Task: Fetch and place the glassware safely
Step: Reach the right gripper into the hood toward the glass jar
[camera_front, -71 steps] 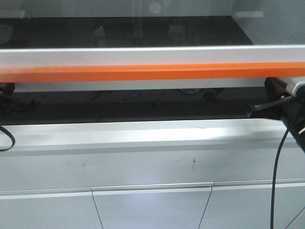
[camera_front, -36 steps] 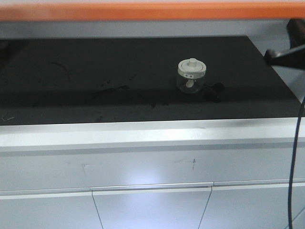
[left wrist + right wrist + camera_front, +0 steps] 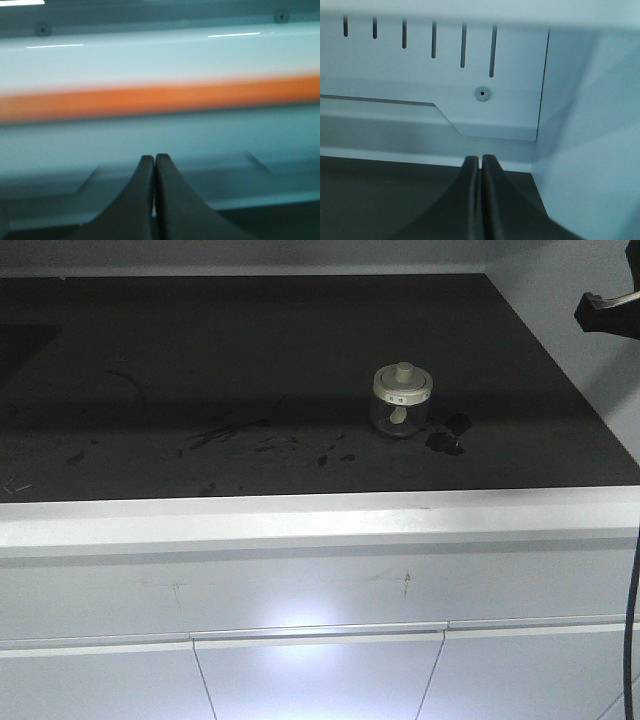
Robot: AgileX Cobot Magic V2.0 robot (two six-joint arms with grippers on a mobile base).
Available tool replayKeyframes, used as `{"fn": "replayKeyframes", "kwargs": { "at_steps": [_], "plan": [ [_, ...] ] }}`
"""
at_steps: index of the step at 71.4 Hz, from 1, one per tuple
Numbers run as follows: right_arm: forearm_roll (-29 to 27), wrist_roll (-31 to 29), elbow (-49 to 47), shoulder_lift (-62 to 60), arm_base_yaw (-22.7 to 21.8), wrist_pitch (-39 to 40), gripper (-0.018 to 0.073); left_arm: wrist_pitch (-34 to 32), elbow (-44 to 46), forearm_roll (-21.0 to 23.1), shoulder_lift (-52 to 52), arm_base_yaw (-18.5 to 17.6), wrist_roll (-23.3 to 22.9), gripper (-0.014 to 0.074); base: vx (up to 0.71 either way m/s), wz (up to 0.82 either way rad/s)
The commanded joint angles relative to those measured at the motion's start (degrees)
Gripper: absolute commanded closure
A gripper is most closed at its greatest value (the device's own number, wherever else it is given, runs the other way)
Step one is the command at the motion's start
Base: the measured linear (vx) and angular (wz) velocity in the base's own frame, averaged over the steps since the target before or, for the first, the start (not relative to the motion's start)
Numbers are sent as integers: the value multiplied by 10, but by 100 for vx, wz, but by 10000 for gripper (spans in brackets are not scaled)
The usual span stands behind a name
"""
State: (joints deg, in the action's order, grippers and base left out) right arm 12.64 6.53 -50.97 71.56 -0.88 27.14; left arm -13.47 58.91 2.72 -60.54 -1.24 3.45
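Note:
A small squat clear glass jar [image 3: 401, 403] with a cream-white knobbed lid and a small white piece inside stands on the black work surface [image 3: 200, 380], right of centre. My right gripper [image 3: 481, 159] is shut and empty; part of it shows at the right edge of the front view [image 3: 608, 308], above and to the right of the jar. My left gripper [image 3: 154, 158] is shut and empty, facing a blurred white panel with an orange stripe [image 3: 160, 97]. The jar is out of both wrist views.
The surface sits in a white enclosure with a back wall [image 3: 445, 90] carrying vent slots and a right side wall [image 3: 570, 300]. A white front ledge [image 3: 300, 520] and drawer fronts [image 3: 320, 670] lie below. Dark smudges [image 3: 445, 435] lie beside the jar. A black cable [image 3: 630, 610] hangs at the right.
The white sash with the orange stripe has risen out of the front view, uncovering the black surface and the jar. The right gripper has moved up along the right edge.

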Motion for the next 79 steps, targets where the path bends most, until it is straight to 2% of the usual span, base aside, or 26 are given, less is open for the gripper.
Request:
{"fn": "replayKeyframes", "kwargs": {
  "at_steps": [1, 11, 20, 34, 51, 63, 79],
  "plan": [
    [2, 2, -17, -23, -1, 33, 560, -10, 18, 0, 9, -2, 1, 603, 0, 0],
    [1, 3, -17, -46, -1, 1, 560, 22, 18, 0, 9, -2, 1, 603, 0, 0],
    [1, 10, -17, -76, -1, -67, 560, 68, 17, 0, 28, -2, 2, 603, 0, 0],
    [0, 51, -14, -119, -1, -136, 560, 130, 10, 0, 84, -2, 31, 603, 0, 0],
    [0, 52, 71, -170, -1, -81, 560, 139, -96, 0, 199, -2, 35, 603, 0, 0],
    [0, 51, 124, -193, -1, -80, 560, 165, -189, 0, 285, -2, 35, 603, 0, 0],
    [1, 51, 138, -205, 0, -83, 560, 225, -300, 0, 413, -2, 35, 603, 0, 0]
  ]
}}
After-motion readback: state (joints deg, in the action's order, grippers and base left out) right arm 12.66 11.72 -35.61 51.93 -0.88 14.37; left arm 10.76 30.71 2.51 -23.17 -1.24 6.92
